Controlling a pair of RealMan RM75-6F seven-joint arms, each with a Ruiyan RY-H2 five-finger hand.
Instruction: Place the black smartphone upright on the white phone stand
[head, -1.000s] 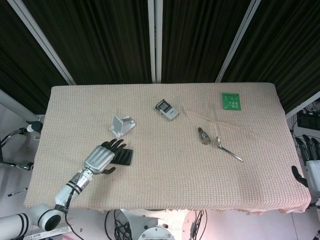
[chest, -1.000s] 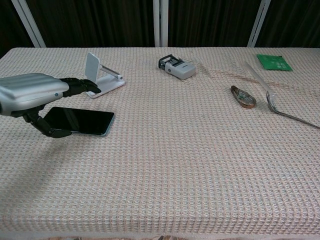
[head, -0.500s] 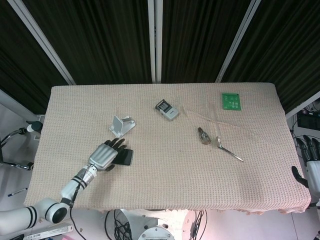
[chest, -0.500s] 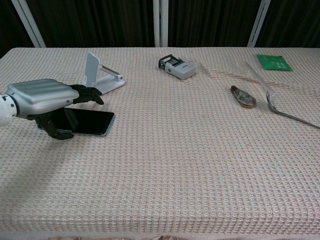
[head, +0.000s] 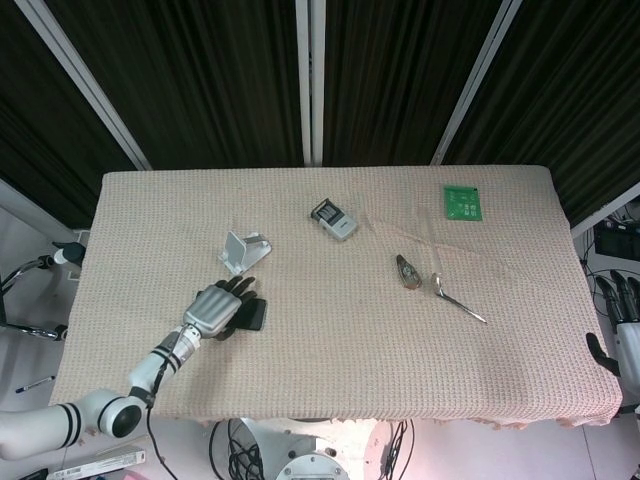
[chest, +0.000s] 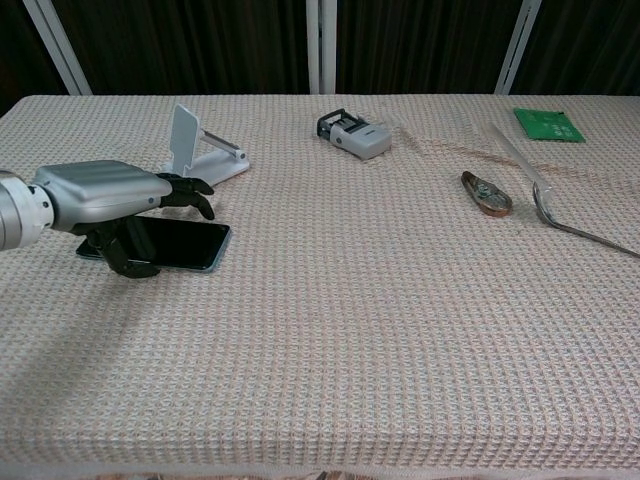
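The black smartphone (head: 257, 316) (chest: 190, 245) lies flat on the woven cloth at the left front of the table. My left hand (head: 212, 312) (chest: 105, 195) sits low over its left part, palm down. The fingers reach across its far edge and the thumb curls at its near left edge; only the phone's right end shows. No frame shows the phone lifted. The white phone stand (head: 243, 251) (chest: 200, 150) stands empty just behind the hand. My right hand (head: 622, 325) hangs off the table's right edge, holding nothing.
A small grey device (head: 333, 219) (chest: 353, 134) lies at the middle back. A green card (head: 462, 201) (chest: 548, 124) sits at the back right. A brown oval object (head: 408, 271) (chest: 487, 192) and a spoon (head: 458, 298) (chest: 570, 220) lie at the right.
My left hand has slid further over the phone toward the right and come down lower. The phone has shifted only slightly and the right hand stays put.
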